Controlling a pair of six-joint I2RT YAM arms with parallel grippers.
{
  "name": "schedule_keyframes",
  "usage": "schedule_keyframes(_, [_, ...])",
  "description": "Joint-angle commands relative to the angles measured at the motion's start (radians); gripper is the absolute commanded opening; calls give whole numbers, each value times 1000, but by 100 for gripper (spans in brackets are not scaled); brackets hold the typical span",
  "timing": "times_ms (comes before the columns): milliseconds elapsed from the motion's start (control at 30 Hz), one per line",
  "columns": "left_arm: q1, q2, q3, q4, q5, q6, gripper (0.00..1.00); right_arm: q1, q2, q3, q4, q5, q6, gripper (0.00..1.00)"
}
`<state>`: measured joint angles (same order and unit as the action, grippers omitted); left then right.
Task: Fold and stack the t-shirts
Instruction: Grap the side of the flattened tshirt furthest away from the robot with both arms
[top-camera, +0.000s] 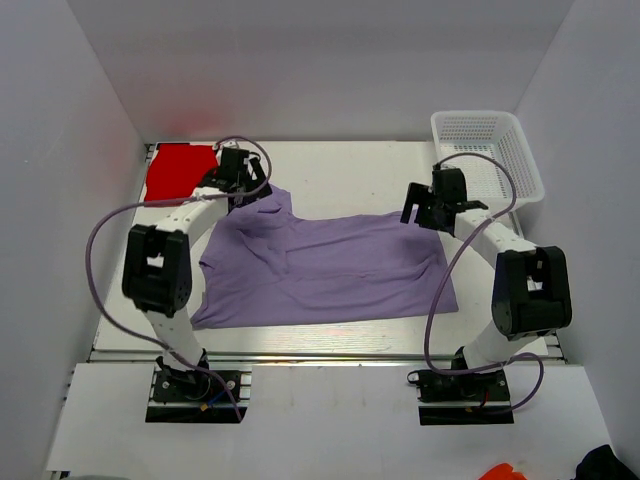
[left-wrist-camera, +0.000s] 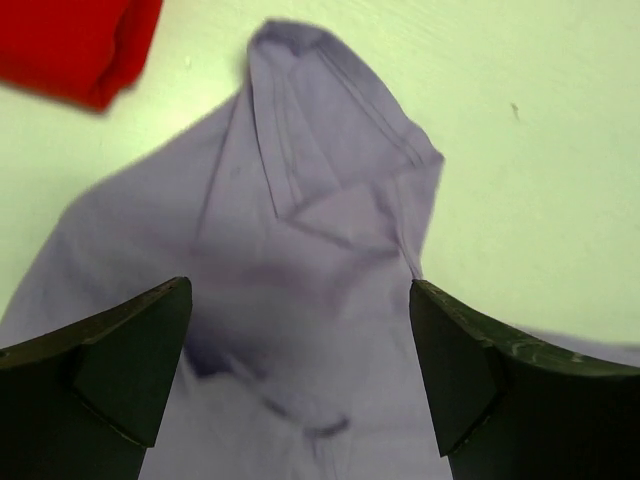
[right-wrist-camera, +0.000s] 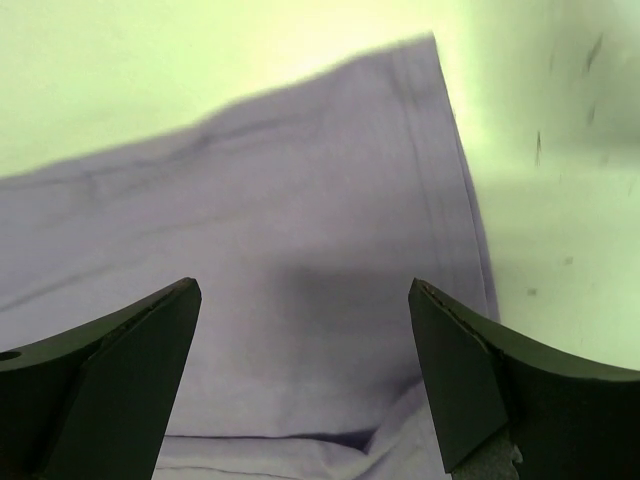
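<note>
The lavender t-shirt (top-camera: 330, 265) lies spread and partly folded across the middle of the table. The folded red t-shirt (top-camera: 180, 172) sits at the far left corner; it also shows in the left wrist view (left-wrist-camera: 75, 45). My left gripper (top-camera: 240, 185) is open above the lavender shirt's far left sleeve (left-wrist-camera: 330, 190), holding nothing. My right gripper (top-camera: 425, 212) is open above the shirt's far right corner (right-wrist-camera: 330, 260), holding nothing. In both wrist views the jaws stand wide apart with cloth below them.
A white mesh basket (top-camera: 490, 155) stands at the far right corner. White walls enclose the table on three sides. A metal rail (top-camera: 330, 355) runs along the near edge.
</note>
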<state>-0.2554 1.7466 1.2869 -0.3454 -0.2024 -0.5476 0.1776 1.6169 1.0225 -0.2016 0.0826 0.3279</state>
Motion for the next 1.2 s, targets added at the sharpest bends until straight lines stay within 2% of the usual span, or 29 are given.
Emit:
schedule_keyframes(0, [31, 120, 123, 19, -11, 69, 98, 3, -6, 86, -2, -35, -62, 90])
schedule_keyframes(267, [88, 425, 428, -18, 1, 140, 76, 5, 26, 162, -32, -47, -90, 90])
schedule_keyframes(400, [88, 482, 462, 52, -22, 178, 74, 7, 60, 189, -41, -73, -101, 90])
schedule_keyframes(500, [97, 534, 512, 52, -22, 178, 65, 5, 75, 197, -45, -72, -102, 90])
schedule_keyframes(600, [97, 567, 563, 28, -22, 178, 43, 5, 98, 212, -53, -63, -113, 90])
schedule_keyframes(667, [97, 567, 563, 37, -9, 178, 35, 10, 135, 238, -68, -32, -118, 90])
schedule_keyframes(733, [97, 567, 563, 46, 15, 178, 30, 14, 179, 273, -82, 24, -121, 90])
schedule_keyframes(833, [97, 567, 572, 56, 15, 178, 14, 23, 231, 324, -96, 83, -92, 90])
schedule_keyframes(867, [97, 567, 583, 56, 15, 178, 2, 25, 251, 333, -94, 106, -81, 90])
schedule_keyframes(1033, [97, 542, 594, 36, 6, 187, 0, 39, 362, 438, -128, 207, -7, 90])
schedule_keyframes(1167, [97, 479, 531, 26, -6, 207, 0, 43, 435, 539, -183, 298, 54, 90])
